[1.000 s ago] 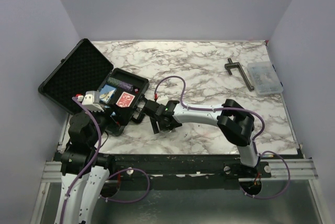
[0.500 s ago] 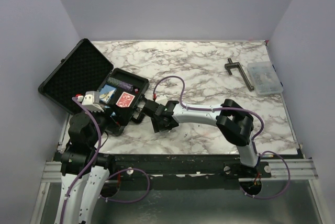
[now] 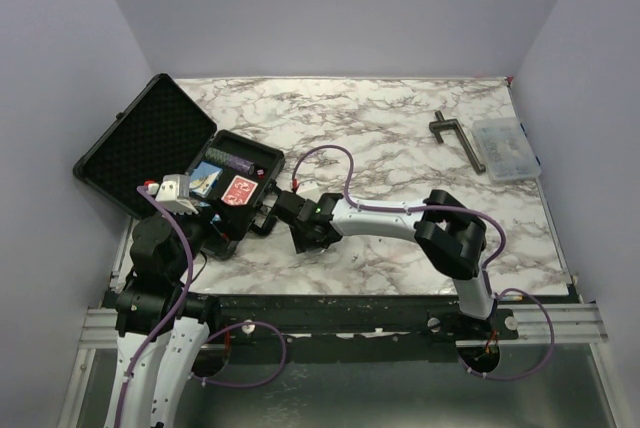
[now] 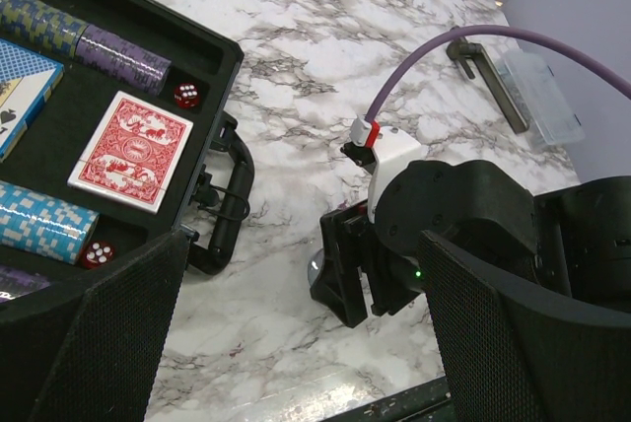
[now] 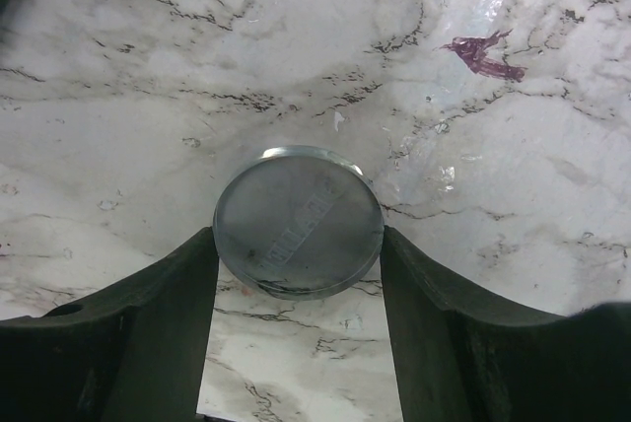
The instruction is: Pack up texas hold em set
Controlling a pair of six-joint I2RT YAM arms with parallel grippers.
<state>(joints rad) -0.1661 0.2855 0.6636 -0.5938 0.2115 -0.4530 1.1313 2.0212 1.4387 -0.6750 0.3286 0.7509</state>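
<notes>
**A:** Where does the set sit on the bench (image 3: 400,128)?

**B:** The black hard case (image 3: 150,143) lies open at 9 o'clock. Its foam-lined lid is tipped back toward 10, so the tray is open from above.

**A:** And the arms?

**B:** The left gripper (image 4: 301,245) hovers over the case's near edge with its fingers wide apart and nothing between them. I'd guess it hangs there to stay out of the other arm's way. The right gripper (image 5: 296,245) is down at bench level, about 4 o'clock from the case handle (image 4: 232,195).

**A:** Why so low?

**B:** It straddles a round metal disc (image 5: 298,205) lying flat, and only the rim offers a hold. Both fingers touch that rim, so it looks clamped on the disc.

**A:** What's packed already?

**B:** A red card deck (image 4: 131,151) lies flat, with chip stacks (image 4: 123,57) on their sides in troughs. The red dice (image 4: 187,95) sit in small pockets. The disc is probably the last loose piece.
</notes>
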